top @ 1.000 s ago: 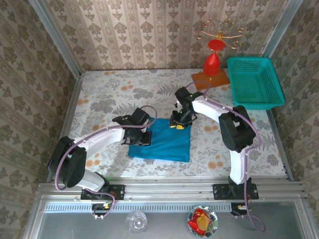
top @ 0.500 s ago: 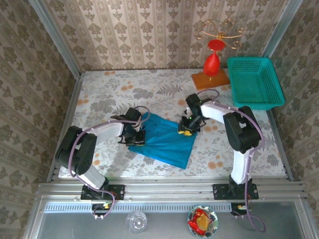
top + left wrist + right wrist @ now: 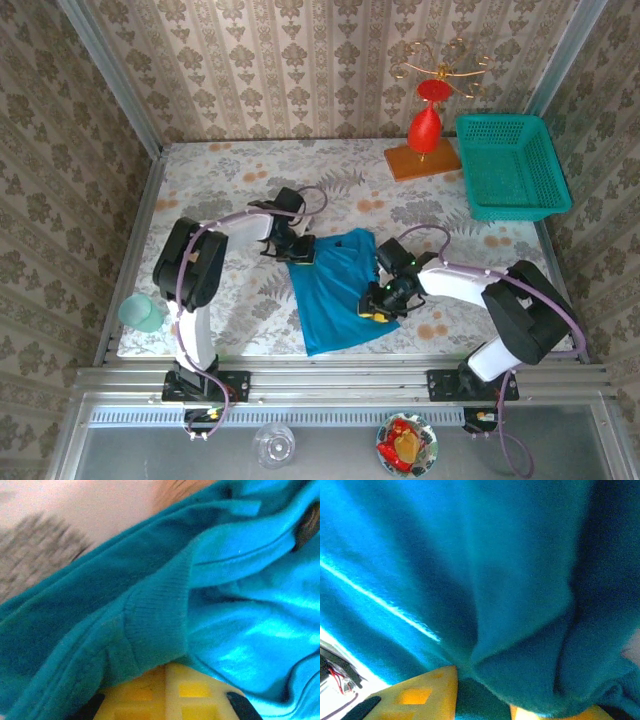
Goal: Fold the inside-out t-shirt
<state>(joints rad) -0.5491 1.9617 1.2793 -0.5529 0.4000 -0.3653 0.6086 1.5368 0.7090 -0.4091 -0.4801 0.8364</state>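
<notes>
While the t-shirt (image 3: 335, 295) lies bunched, left end effector (image 3: 298, 252): pinching its ribbed edge.
Right end effector (image 3: 378, 303): open over the fabric.
Advice: pull apart evenly, flatten on bench (image 3: 220, 190).

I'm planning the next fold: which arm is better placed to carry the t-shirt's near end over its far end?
Probably the right. The right gripper is open at the t-shirt's right edge, closer to the near end; the left gripper holds the far left corner.
</notes>
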